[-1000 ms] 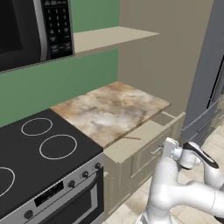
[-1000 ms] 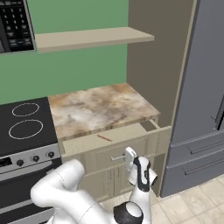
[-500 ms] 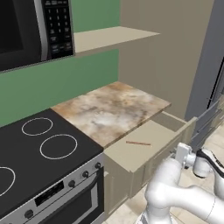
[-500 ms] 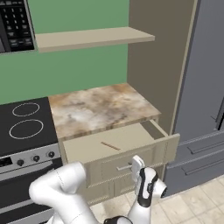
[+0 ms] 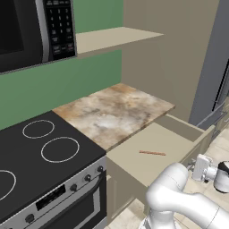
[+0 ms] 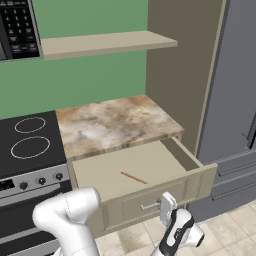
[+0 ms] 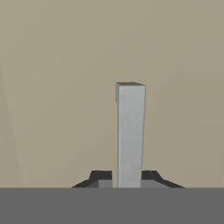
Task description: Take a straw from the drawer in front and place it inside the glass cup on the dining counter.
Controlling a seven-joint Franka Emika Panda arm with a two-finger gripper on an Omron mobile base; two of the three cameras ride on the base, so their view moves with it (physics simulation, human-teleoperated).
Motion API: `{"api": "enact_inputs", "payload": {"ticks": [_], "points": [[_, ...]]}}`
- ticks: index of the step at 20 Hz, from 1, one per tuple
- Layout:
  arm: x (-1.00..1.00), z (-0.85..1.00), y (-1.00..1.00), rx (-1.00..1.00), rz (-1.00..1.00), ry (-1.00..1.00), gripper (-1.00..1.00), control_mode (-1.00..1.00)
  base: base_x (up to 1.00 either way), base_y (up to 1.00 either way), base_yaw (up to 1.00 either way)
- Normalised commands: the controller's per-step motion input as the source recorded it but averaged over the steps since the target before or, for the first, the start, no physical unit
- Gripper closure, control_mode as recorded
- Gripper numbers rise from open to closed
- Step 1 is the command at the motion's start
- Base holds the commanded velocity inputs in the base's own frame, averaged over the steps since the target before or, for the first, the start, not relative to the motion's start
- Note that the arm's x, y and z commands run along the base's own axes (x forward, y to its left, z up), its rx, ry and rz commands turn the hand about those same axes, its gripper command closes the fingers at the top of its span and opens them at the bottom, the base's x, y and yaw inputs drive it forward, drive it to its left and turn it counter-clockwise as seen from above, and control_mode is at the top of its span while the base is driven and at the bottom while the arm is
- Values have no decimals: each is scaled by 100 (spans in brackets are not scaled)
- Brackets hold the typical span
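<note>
A simulated kitchen. In the left base view a black stovetop [image 5: 40, 152] fills the lower left, a marbled counter [image 5: 116, 112] sits at centre, and a wide beige drawer [image 5: 150, 159] stands pulled out at lower centre right. The straw [image 5: 152, 153], a thin reddish-brown stick, lies flat on the drawer's cream floor near the middle, apart from its walls; in the right base view it shows just right of centre in the lower half [image 6: 133, 177]. The robot's tool [image 6: 165, 206] is low in the frame, at the drawer's front panel, and in the hand view its two dark tips are clamped on the grey drawer handle [image 7: 130, 135], a bar rising up the middle of that frame against the beige panel. The glass cup and dining counter are out of frame. Judging from this, the step in hand is opening the drawer, and it looks open far enough to reach inside. The next move would call for letting go of the handle, lifting the tool above the drawer's front edge, and coming down over the straw with the tips set across its thin length.
</note>
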Motion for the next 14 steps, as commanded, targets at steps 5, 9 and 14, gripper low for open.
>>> {"api": "enact_inputs", "payload": {"ticks": [5,9,14], "points": [[-51,8,-100,0,0,0,100,-100,0,0,0],[-49,5,-96,0,0,2,-100,-100,0,0,0],[-36,11,-83,0,0,6,-100,-100,0,0,0]]}}
